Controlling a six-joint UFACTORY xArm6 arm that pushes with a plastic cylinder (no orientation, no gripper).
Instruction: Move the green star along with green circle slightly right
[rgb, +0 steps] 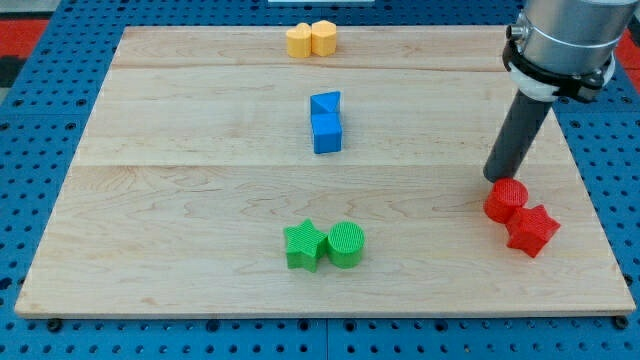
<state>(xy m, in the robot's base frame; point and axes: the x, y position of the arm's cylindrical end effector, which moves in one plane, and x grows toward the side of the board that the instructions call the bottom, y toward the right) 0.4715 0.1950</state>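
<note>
A green star (303, 246) lies near the view's bottom centre of the wooden board (180, 200). A green circle (346, 244) touches it on its right side. My tip (494, 178) is at the view's right, far from both green blocks, and sits just above and against a red circle (506, 201).
A red star (531, 230) touches the red circle on its lower right, near the board's right edge. A blue triangle (325, 102) and a blue cube (326, 132) sit together at centre. A yellow heart (299, 41) and a yellow hexagon (323, 38) sit at the top.
</note>
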